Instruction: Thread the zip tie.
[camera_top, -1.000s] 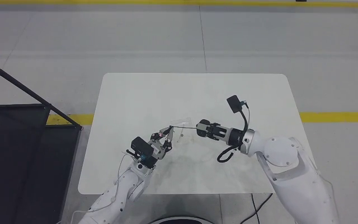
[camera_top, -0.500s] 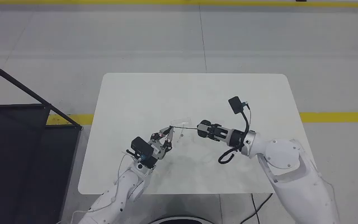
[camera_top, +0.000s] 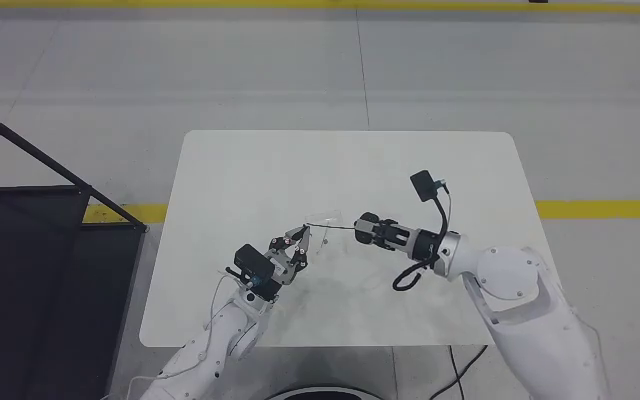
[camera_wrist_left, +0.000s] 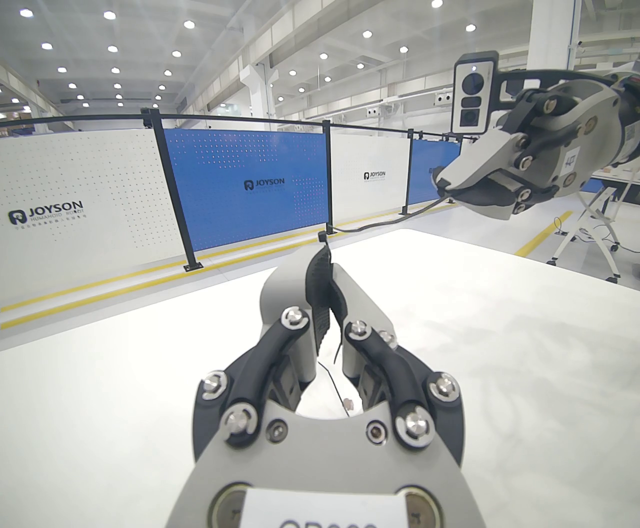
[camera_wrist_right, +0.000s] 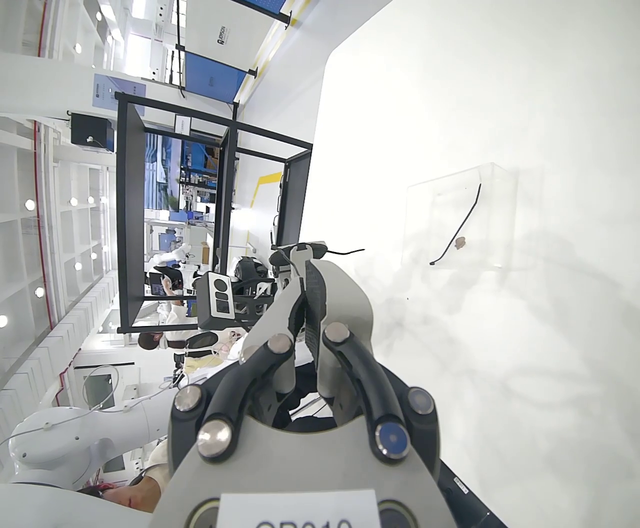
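At left pincer (camera_wrist_left: 322, 256) tip, zip tie (camera_wrist_left: 370, 227).

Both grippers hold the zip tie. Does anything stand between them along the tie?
Nothing visible does. The zip tie runs free through the air from the left gripper to the right gripper. The clear box rests on the table, not between them.

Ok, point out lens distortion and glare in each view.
Left wrist view: the fence rail bows, ceiling lights glare as white spots. Right wrist view: the table edge curves, and the clear box barely stands out against it. Top view: even light, yellow floor line straight.
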